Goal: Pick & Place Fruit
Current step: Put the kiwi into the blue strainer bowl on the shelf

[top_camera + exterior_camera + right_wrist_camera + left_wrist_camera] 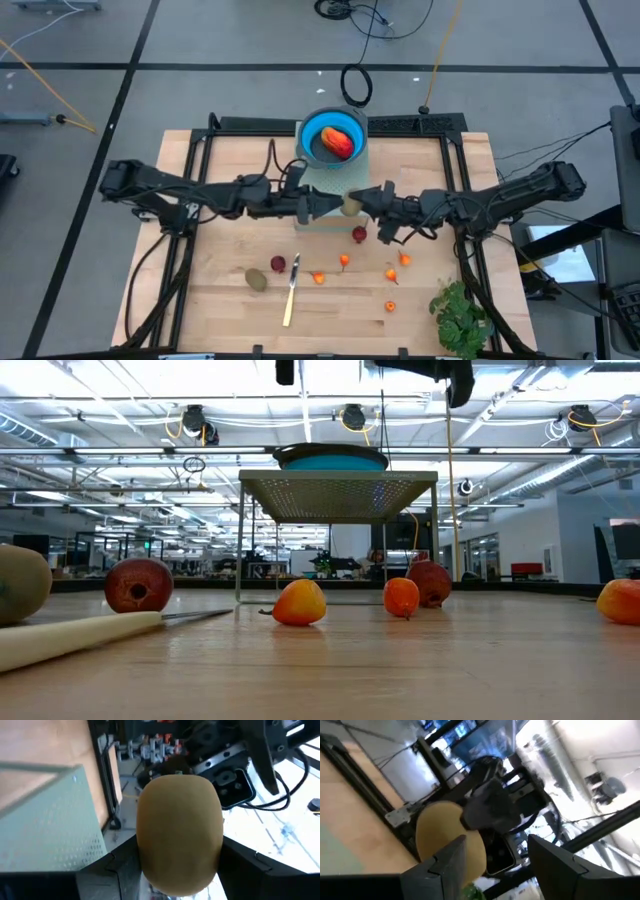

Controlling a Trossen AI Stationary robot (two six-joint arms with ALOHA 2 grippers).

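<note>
Filling our right wrist view, a kiwi (179,832) sits clamped between the right gripper (362,203)'s fingers, raised beside the mesh stand (325,185), probably a handover. Our left gripper (322,204) faces it with fingers parted, holding nothing. A red-orange fruit (340,142) already lies in the blue bowl (312,127). Another kiwi (257,279), dark red balls (279,264), orange bits (391,273), a knife (290,296) and leaves (460,318) remain on the table (220,300).

You look past the left gripper (492,857), fingers (445,862) parted, at a kiwi (447,837) in the right gripper's (487,812) grip.
</note>
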